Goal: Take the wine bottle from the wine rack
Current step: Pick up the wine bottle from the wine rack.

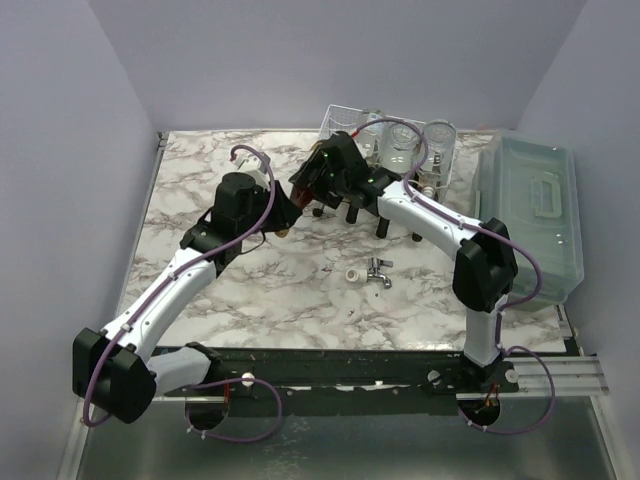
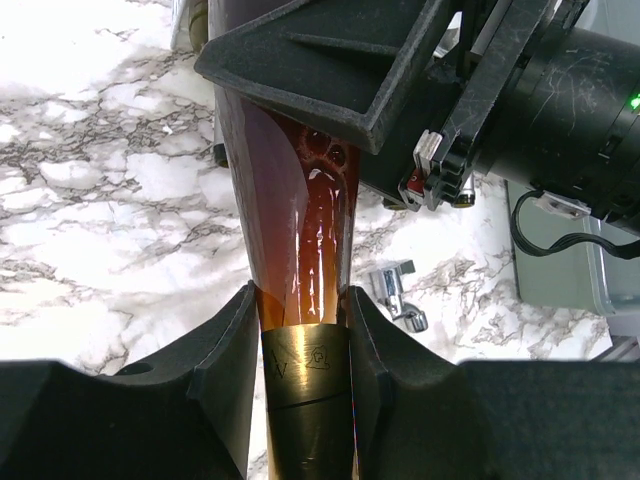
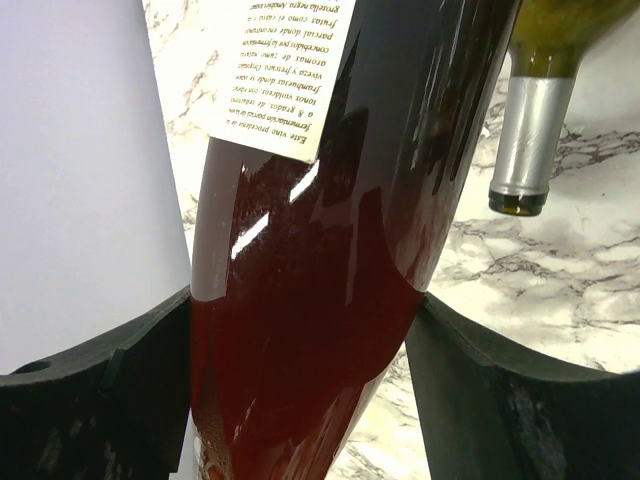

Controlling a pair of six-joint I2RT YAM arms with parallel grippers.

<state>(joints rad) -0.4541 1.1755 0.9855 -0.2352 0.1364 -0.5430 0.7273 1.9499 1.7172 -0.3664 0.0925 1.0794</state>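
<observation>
A marble desk (image 1: 200, 170) is carrying a lidded grey-green bin (image 1: 530, 215) along its right edge. A white wire rack (image 1: 340, 118) is sitting at the middle of its far edge, with pale bottles (image 1: 400, 145) lying in it. Both arms are reaching toward the rack's front. Between them, a dark wine bottle (image 2: 300, 230) of reddish liquid is being held over the desk, just in front of the rack. The right gripper (image 3: 300, 330) is clamping its wide body near the white back label (image 3: 280, 70). The left gripper (image 2: 298, 310) is pinching the neck at the gold foil (image 2: 305, 390). A small metal fitting (image 1: 378, 270) is lying near the desk's centre.
</observation>
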